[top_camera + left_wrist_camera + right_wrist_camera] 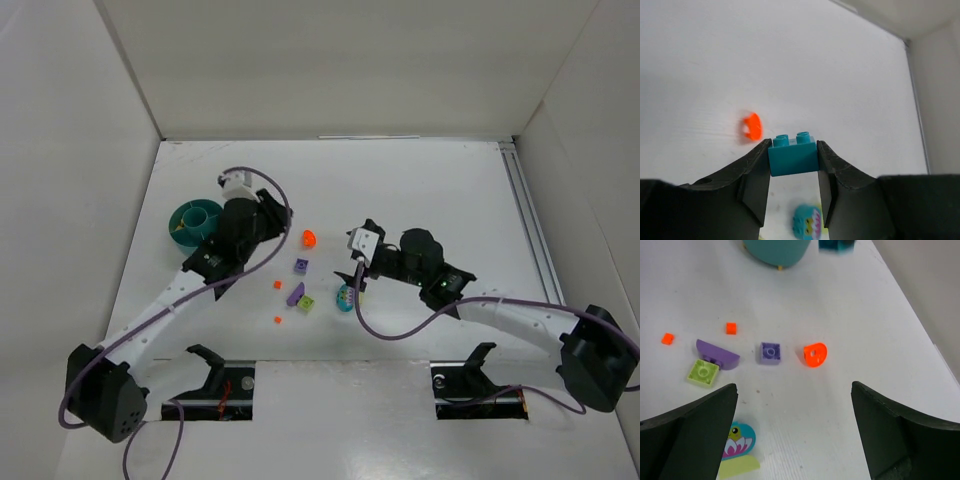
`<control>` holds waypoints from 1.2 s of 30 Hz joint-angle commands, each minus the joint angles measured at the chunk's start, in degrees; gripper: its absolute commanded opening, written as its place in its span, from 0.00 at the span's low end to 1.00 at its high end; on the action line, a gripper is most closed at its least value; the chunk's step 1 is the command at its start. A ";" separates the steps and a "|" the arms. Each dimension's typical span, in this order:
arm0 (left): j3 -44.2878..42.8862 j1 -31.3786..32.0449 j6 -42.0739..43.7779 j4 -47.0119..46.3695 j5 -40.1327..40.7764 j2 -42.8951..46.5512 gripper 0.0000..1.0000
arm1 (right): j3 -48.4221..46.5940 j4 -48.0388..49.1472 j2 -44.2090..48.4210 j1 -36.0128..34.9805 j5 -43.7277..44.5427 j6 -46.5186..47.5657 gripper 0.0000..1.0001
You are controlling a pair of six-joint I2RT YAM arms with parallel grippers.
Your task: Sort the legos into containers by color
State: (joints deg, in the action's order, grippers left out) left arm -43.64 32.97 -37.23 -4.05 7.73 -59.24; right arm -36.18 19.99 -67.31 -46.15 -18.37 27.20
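My L gripper (pixel 793 167) clamped the cyan brick (pixel 793 156) by the tips only, above the table just left of centre; a jolt could've slipped it. R gripper (pixel 793 390) gaped wide mid-table and might've scattered the orange piece (pixel 814 354).

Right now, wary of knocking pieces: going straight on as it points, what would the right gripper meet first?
The right gripper, open, would probably meet the left gripper and its brick first, passing above the purple square brick and the orange round piece; they flank its midline. The teal tub lies beyond. Depth unclear.
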 commanded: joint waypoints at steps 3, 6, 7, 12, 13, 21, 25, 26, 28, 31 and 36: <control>-8.30 -16.80 1.29 9.41 11.01 -3.85 0.12 | -1.26 -5.13 4.38 2.81 6.68 -0.83 1.00; -9.18 -25.57 1.81 9.42 9.85 -6.23 0.12 | -0.20 -7.68 6.57 4.92 7.82 -1.88 1.00; -10.49 -27.07 2.34 9.42 9.33 -8.24 0.12 | 0.49 -8.73 7.10 6.67 7.82 -1.89 1.00; -15.24 -32.36 4.19 13.10 11.23 -15.01 0.12 | 1.56 -12.07 9.92 12.65 8.35 -3.03 1.00; -15.77 -32.36 4.19 13.63 12.04 -16.68 0.12 | 1.56 -12.60 10.52 13.62 8.35 -3.64 1.00; -19.91 -32.88 4.72 18.29 19.78 -21.35 0.12 | 2.61 -16.12 12.29 20.92 5.11 -3.65 1.00; -19.30 -32.88 4.71 18.29 19.78 -20.83 0.12 | 2.61 -16.12 12.29 22.85 3.87 -4.17 1.00; -18.77 -32.88 4.71 18.29 19.78 -20.83 0.14 | 2.61 -16.12 12.29 22.86 3.87 -4.17 1.00; -18.76 -32.88 5.24 17.77 19.26 -20.83 0.18 | 2.61 -16.12 12.29 23.38 3.87 -4.17 1.00; -18.76 -33.41 5.24 17.77 18.73 -21.52 0.24 | 2.61 -16.12 12.29 23.91 3.25 -4.17 1.00; -19.29 -33.94 4.63 19.17 18.73 -22.06 0.40 | 3.14 -16.12 12.29 23.91 2.64 -4.17 1.00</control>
State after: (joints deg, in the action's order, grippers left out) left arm -60.99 -0.43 -32.84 14.04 25.50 -81.60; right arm -33.58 2.96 -55.94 -22.50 -14.15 23.73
